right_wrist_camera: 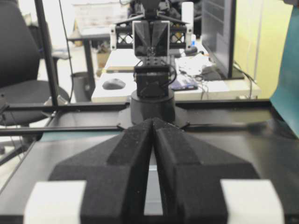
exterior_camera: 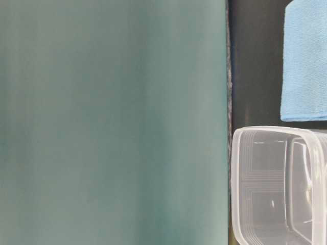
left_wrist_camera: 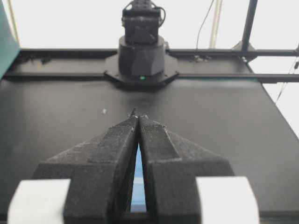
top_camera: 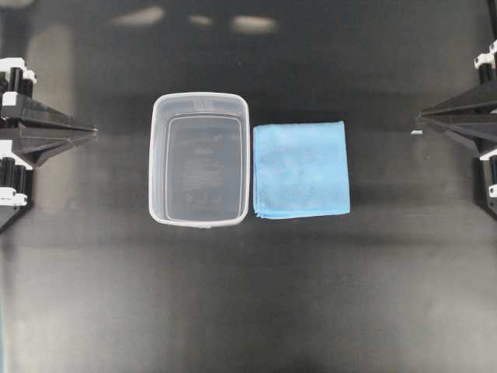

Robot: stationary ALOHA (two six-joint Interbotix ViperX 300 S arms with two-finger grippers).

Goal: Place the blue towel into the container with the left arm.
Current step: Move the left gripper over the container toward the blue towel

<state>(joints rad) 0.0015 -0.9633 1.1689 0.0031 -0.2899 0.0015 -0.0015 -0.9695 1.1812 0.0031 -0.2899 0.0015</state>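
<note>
The blue towel [top_camera: 301, 169] lies folded flat on the black table, its left edge against the right side of the clear container [top_camera: 199, 158]. The container stands upright with nothing in it. At table level I see the towel [exterior_camera: 305, 61] above the container's rim [exterior_camera: 265, 131]. My left gripper [top_camera: 92, 133] rests at the far left edge, shut with nothing in it, well apart from the container. From the left wrist its tips [left_wrist_camera: 138, 115] meet, and a sliver of the towel [left_wrist_camera: 138, 186] shows through the gap behind them. My right gripper [top_camera: 418, 121] is shut at the far right; its tips [right_wrist_camera: 153, 121] touch.
The black table [top_camera: 248, 295] spreads around both objects. A teal wall [exterior_camera: 112, 122] fills most of the table-level view. The right arm's base [left_wrist_camera: 141, 56] stands across the table in the left wrist view, and the left arm's base [right_wrist_camera: 152, 100] faces the right wrist camera.
</note>
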